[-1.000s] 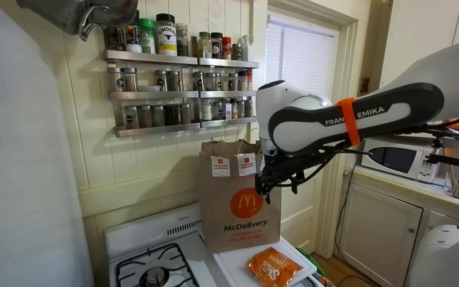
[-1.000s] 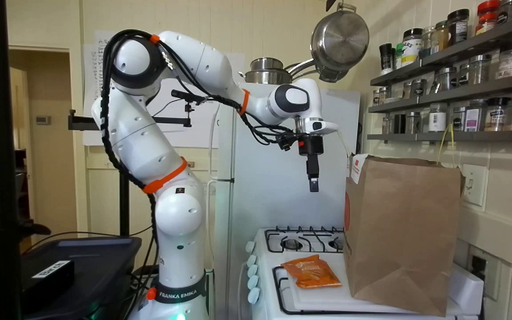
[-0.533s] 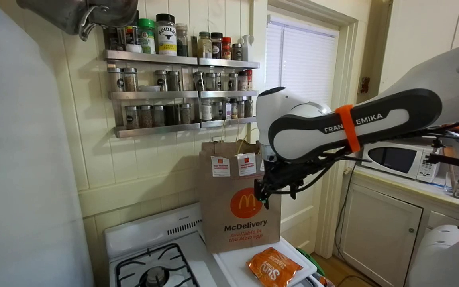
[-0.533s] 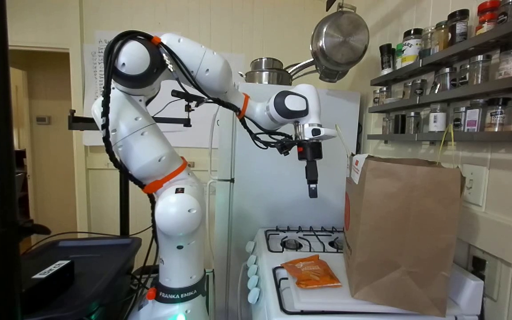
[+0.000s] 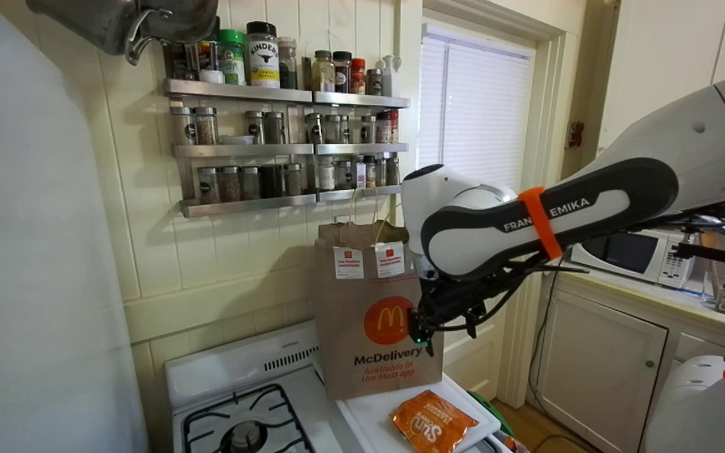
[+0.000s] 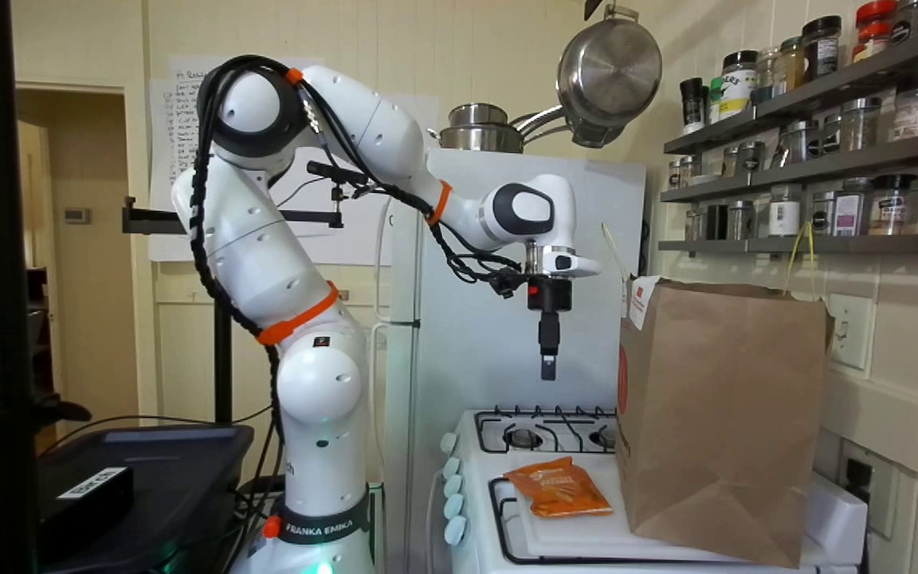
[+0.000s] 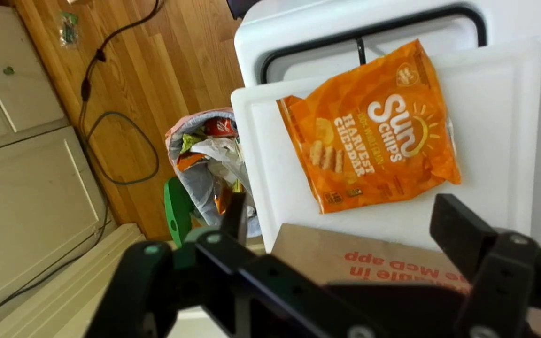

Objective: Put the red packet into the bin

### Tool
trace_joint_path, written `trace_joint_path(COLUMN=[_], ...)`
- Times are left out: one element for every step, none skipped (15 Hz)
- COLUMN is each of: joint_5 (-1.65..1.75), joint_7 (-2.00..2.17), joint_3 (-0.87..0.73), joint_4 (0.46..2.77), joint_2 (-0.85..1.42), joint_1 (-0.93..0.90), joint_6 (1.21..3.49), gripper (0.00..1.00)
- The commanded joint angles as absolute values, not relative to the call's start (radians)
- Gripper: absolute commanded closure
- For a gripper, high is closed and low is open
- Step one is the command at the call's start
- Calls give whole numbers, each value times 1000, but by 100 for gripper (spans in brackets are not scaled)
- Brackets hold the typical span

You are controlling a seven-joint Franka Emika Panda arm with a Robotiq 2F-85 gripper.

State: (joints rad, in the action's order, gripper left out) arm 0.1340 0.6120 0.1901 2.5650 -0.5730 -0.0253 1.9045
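The red packet [image 7: 374,131], an orange-red chip packet, lies flat on a white board; it also shows in both exterior views [image 5: 433,421] [image 6: 559,488]. The bin [image 7: 183,129], with a pale liner and rubbish inside, stands on the floor beside the stove in the wrist view. A green edge of the bin [image 5: 491,412] shows past the board in an exterior view. My gripper [image 7: 341,213] is open, its black fingers wide apart with nothing between them. In an exterior view the gripper [image 6: 548,368] points down above the stove, higher than the packet and apart from it.
A tall brown paper bag [image 6: 726,414] stands on the board [image 7: 496,141] close to the packet and the gripper. The stove grates [image 5: 243,415], the fridge [image 6: 499,351] and spice shelves [image 5: 243,149] are around. A black cable [image 7: 82,94] lies on the floor.
My gripper has moved down towards the stove in both exterior views and stays empty. The packet and the paper bag have not moved.
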Motion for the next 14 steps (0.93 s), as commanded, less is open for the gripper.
trace_joint_path(joint_5=[100,104,103,103,98,99,91,83,74,64,58,53,56,60], joint_7=[630,634,633,636,633,635,633,629,630,629,628,630,634,637], joint_3=[186,186,180,177,174,175,173,171,171,171,172,173,175,174], joint_4=[2654,2668,2690,2706,2721,2738,2750,2761,2770,2769,2749,2752,2751,2751], joint_2=[-604,-606,-605,-599,-590,-584,-573,-565,-558,-544,-519,-513,-504,-493], joint_1=[-14,-10,-8,-3,-1,3,4,4,5,5,6,7,11,17], joint_6=[1959,1976,2014,2046,2077,2109,2130,2150,2164,2172,2176,2182,2187,2203], gripper=[0,0,0,0,0,0,0,0,0,0,0,0,0,0])
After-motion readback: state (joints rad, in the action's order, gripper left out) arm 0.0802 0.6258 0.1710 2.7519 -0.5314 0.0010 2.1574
